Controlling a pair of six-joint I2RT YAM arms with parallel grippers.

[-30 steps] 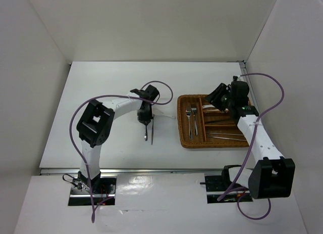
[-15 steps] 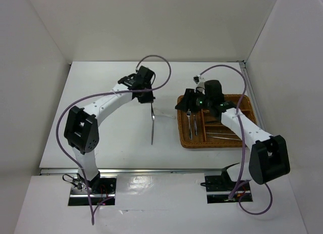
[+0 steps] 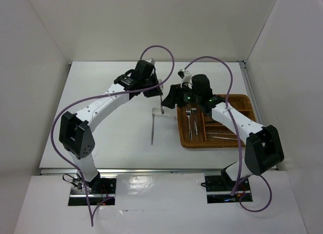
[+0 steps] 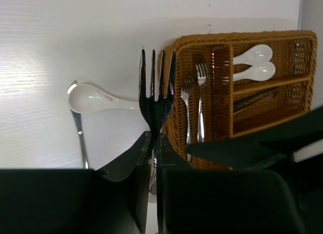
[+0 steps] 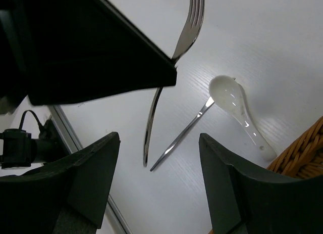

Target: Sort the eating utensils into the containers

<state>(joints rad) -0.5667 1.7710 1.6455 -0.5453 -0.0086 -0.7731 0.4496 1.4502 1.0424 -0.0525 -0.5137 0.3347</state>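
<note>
1. Two hands meet above the white counter [image 3: 101, 102], just left of the wicker tray [image 4: 237, 36].
2. The left hand [image 4: 153, 139] is clamped on the handle of a silver fork [image 4: 156, 87], which is held off the counter with its tines pointing away from the wrist.
3. The right hand [image 5: 159, 143] has its fingers spread apart with nothing between them. It hangs over the counter beside the tray's left edge, close to the held fork.
4. One white ceramic spoon [image 4: 91, 99] lies on the counter just left of the tray, its bowl touching a slim metal piece [image 4: 79, 135].
5. Inside the tray, two forks [image 4: 200, 72] lie side by side in the long section.
6. Two white spoons [image 4: 255, 62] share an end short section, and dark slim pieces [image 4: 255, 97] lie in the middle one.
</note>
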